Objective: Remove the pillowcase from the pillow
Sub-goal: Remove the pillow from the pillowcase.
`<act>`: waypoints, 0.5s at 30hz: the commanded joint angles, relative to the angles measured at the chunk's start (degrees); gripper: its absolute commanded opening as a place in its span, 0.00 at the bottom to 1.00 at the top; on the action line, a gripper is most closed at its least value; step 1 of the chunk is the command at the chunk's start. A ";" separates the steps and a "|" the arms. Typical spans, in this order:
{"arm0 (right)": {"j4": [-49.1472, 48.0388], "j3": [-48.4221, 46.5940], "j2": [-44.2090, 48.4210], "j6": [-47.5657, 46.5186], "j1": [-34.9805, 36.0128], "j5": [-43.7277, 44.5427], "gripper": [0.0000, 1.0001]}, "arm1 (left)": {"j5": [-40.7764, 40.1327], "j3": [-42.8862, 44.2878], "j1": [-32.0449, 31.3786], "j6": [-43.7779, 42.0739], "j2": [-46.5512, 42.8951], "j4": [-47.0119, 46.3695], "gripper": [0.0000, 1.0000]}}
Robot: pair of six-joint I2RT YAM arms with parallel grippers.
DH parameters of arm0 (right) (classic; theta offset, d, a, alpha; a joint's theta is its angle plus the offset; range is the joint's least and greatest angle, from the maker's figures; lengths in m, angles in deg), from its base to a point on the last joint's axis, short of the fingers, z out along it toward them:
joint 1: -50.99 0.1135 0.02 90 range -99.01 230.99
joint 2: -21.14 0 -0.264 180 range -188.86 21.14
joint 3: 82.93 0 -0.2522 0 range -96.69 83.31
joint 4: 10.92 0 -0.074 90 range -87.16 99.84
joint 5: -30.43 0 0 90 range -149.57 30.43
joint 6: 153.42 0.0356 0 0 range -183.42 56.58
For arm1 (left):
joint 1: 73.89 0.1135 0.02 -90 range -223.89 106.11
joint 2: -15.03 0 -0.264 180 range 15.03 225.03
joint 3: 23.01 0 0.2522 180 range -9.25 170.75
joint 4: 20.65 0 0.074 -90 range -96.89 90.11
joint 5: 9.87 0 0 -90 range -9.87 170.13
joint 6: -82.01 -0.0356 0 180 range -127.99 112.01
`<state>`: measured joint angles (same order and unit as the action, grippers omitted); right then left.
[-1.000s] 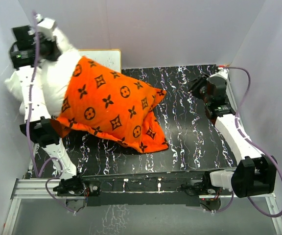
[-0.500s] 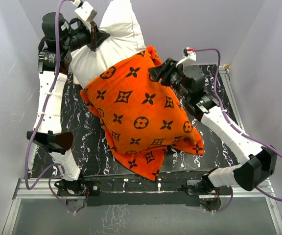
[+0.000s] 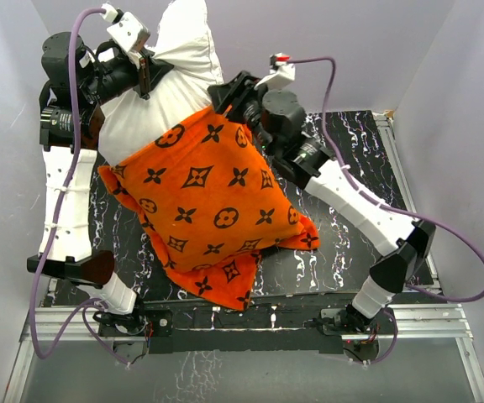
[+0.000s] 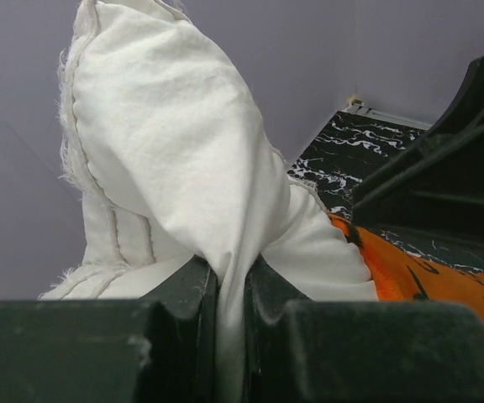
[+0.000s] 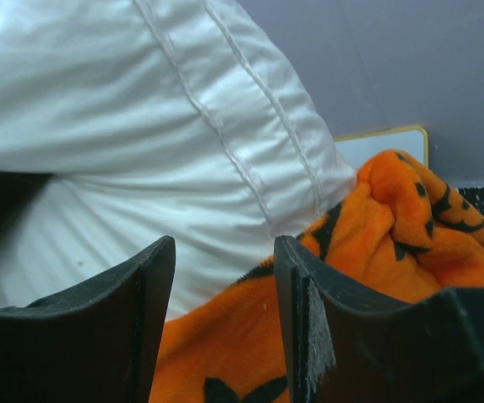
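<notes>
The white pillow [image 3: 179, 71] is held up at the back, and my left gripper [image 3: 145, 71] is shut on a pinch of its bare upper end. In the left wrist view the white fabric [image 4: 166, 143] runs down between the closed fingers [image 4: 196, 294]. The orange pillowcase [image 3: 208, 201] with dark motifs covers the pillow's lower part, and its bottom end [image 3: 225, 281] lies near the table's front. My right gripper [image 3: 225, 94] stands open at the pillowcase's upper edge. In the right wrist view that orange edge [image 5: 376, 227] and the pillow [image 5: 141, 101] show just beyond the spread fingers [image 5: 305, 285].
The black marbled table [image 3: 343, 168] lies under everything, with grey walls close on three sides. A small framed whiteboard [image 5: 385, 141] leans at the back wall behind the pillow. Purple cables [image 3: 368, 92] loop off both arms. The right arm [image 4: 444, 168] crosses close to my left gripper.
The left arm has lifted the pillow off the table's left side and swung it up toward the middle. The right arm came over from the far right to the pillowcase's top edge and opened wider.
</notes>
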<state>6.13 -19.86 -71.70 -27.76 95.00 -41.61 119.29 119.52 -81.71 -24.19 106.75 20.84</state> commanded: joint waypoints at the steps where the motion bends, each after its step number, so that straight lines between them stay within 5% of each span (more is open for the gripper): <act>1: 2.46 -1.81 -1.57 -2.41 1.34 4.97 0.51 | 0.19 2.53 0.35 -3.37 -6.41 -13.16 0.00; 15: 5.88 7.29 -1.17 -2.41 1.52 7.15 0.40 | -0.85 1.74 0.37 -6.11 -8.68 -13.52 0.00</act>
<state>10.70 -17.13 -74.91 -28.89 96.70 -38.66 117.93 118.21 -81.25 -27.45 106.10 21.93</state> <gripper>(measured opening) 0.428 0.075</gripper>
